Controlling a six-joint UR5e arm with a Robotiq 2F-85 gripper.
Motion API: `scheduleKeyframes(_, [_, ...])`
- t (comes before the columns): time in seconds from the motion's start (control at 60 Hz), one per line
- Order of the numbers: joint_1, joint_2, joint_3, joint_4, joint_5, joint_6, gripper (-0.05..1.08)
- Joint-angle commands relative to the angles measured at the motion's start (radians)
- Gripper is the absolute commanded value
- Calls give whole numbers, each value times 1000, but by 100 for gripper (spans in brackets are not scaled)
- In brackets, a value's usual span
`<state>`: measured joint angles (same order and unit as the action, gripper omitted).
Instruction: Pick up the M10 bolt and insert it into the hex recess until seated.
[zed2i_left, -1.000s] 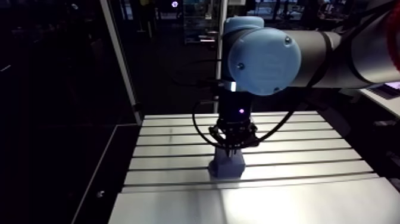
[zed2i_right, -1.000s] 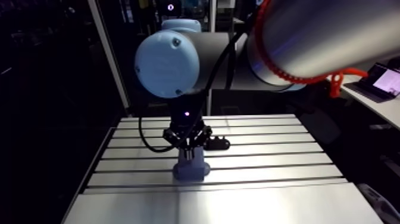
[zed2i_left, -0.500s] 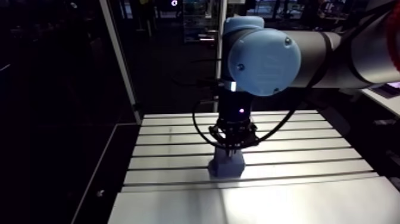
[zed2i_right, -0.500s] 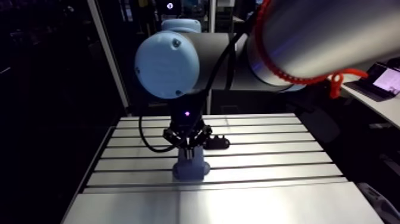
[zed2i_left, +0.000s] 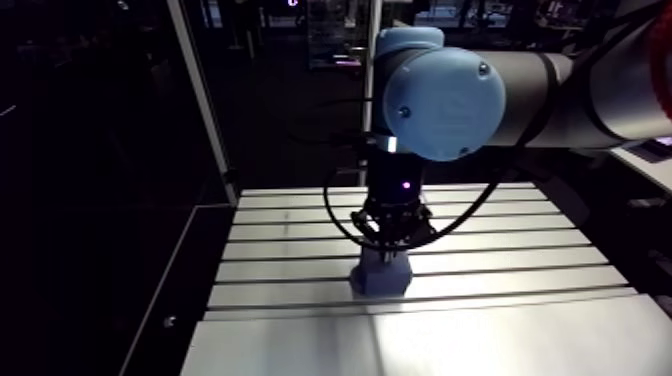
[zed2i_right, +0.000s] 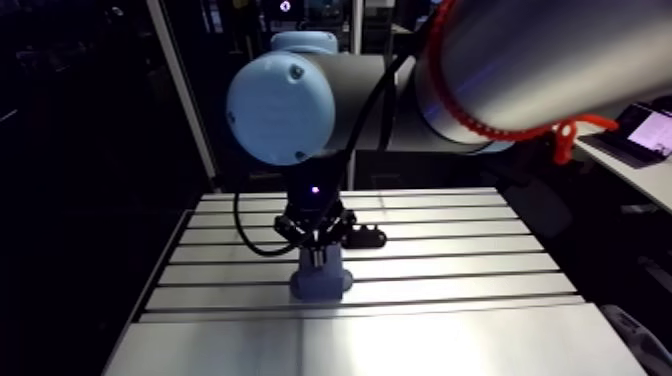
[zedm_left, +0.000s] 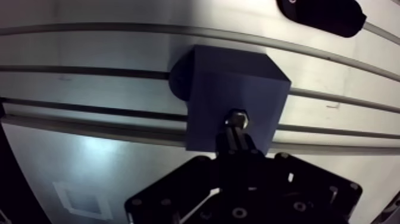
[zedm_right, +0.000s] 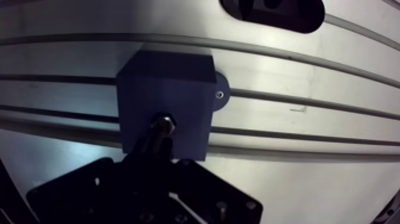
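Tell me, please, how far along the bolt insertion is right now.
Pickup looks done: the gripper is shut on the M10 bolt. In hand: its head meets the top of the blue block. Left: pressing until seated, which I can't confirm, then release.

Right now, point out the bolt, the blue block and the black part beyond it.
bolt (zedm_left: 237, 117): wrist view, hex end.
blue block (zedm_left: 226, 77): wrist view, top face.
black part (zedm_left: 324, 15): wrist view, its middle.

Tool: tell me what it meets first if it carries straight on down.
The blue block, on its top face; the M10 bolt held in the tool leads, seemingly touching it, depth unclear.
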<state>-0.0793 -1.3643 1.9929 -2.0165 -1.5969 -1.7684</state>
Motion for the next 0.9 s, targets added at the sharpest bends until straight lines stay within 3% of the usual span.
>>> scheduleKeyframes(0.017, [0,5,-2,0,-1,-7,108])
scheduleKeyframes(0.9, [0,12,-1,-2,1,-15,108])
